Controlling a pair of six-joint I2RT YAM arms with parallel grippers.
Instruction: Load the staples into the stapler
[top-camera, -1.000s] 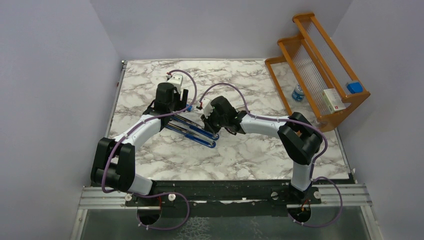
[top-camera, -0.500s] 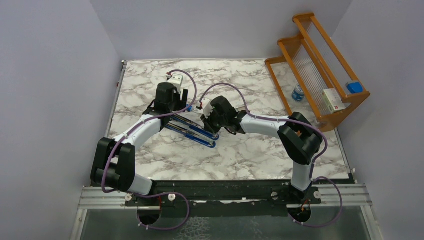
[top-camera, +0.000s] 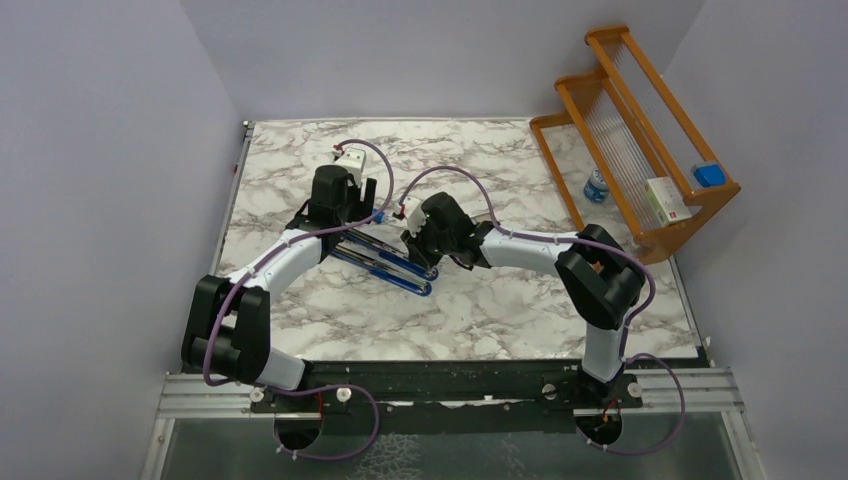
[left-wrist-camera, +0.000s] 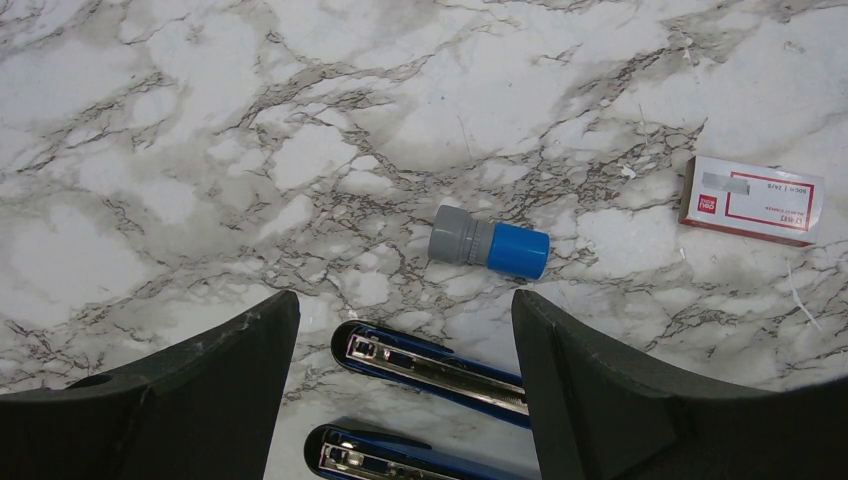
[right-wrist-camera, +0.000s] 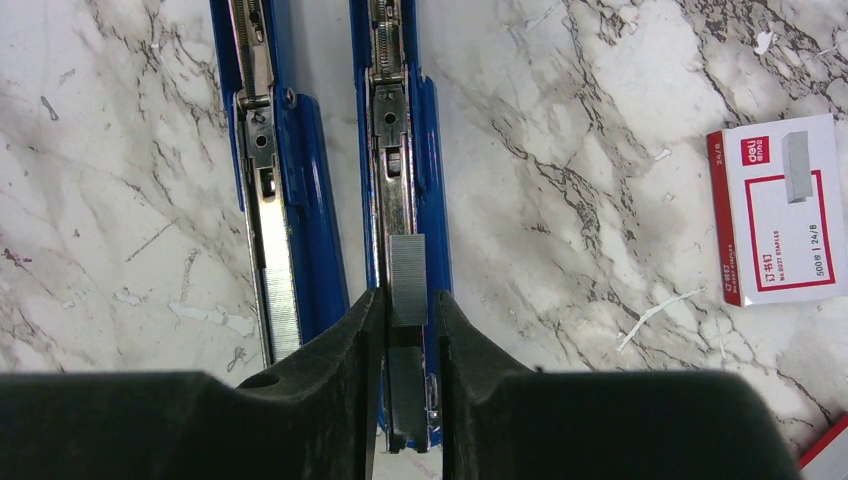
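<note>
A ridged, silvery-grey metal staple strip (right-wrist-camera: 408, 265) lies in the shiny steel channel of the glossy blue stapler (right-wrist-camera: 300, 180), which is opened flat on the veined marble table (right-wrist-camera: 590, 150). The right pincer (right-wrist-camera: 408, 297) flanks the strip, slightly parted. At 3 o'clock lies a flat white, red-labelled cardboard staple box (right-wrist-camera: 780, 210). The left pincer (left-wrist-camera: 400, 310) is spread wide over the stapler's ends.

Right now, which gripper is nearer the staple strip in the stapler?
Right. The right gripper straddles the staple strip lying in the stapler; the left gripper hangs open over the stapler's other end, away from the strip.
</note>
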